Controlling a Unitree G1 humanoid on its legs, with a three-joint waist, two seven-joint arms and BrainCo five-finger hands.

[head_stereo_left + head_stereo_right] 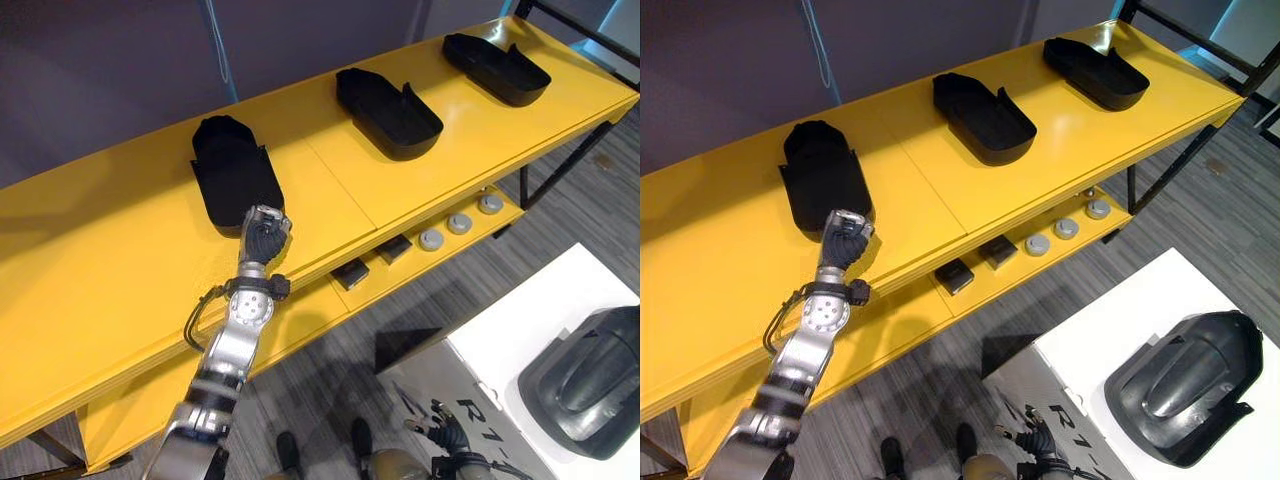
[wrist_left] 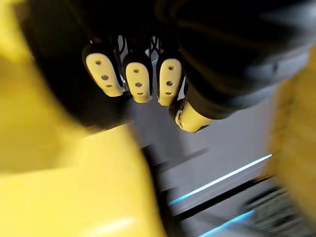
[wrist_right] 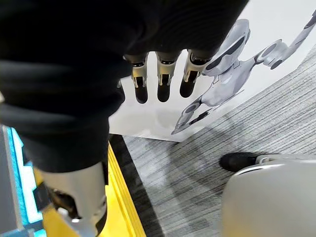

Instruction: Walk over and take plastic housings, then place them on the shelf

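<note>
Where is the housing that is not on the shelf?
The dark housing lies on the white table, lower right in both eye views, apart from the yellow shelf.

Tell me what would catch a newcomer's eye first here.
Three black plastic housings sit in a row along the bright yellow shelf top, with the left hand at the near end of the leftmost one. A dark grey housing lies on the white table at lower right.

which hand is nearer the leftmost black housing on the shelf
Left. The left hand is at the near end of the leftmost housing; the right hand hangs low by the white table, away from the shelf.
</note>
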